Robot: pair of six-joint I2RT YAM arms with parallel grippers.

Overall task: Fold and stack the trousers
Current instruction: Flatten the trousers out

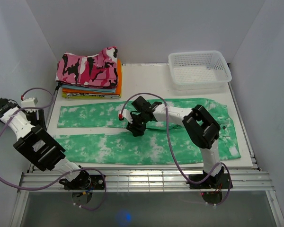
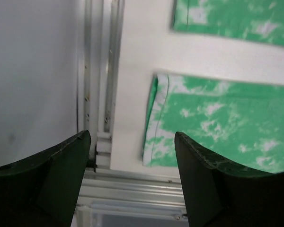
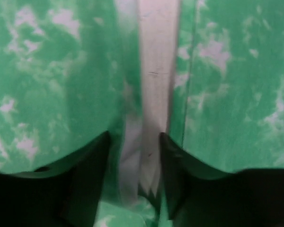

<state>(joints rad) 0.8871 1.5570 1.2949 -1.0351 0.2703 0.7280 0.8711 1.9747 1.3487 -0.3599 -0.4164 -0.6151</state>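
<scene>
Although the job calls for a folded, stacked garment, the view from above shows the long mint-green trousers with white tie-dye blotches [image 1: 113, 147] lying flat and full length on the white table board [image 1: 146, 80]. The waist is to the right and both legs run left, one far and one near, with a bare strip between them. No fold shows anywhere, so I'd judge the whole job is yet to do: bring the legs together, fold along the length, then put the bundle on a stack. A pile of folded clothes [image 1: 92, 87], topped by a pink, black and white camouflage piece [image 1: 90, 64], sits at the far left, and a white mesh basket [image 1: 199, 68] at the far right. The right gripper [image 1: 135, 126] is down where the legs part, while the left gripper [image 1: 1, 106] hangs out at the left edge, apart from the cloth. From the left wrist, the left gripper [image 2: 132, 137] has its jaws wide apart with nothing between them, above the table's left rim beside the near leg's hem. From the right wrist, the right gripper [image 3: 135, 137] has its jaws a little apart, straddling the bare strip and a pale inner edge of cloth. Whether it presses on the fabric I can't tell.
</scene>
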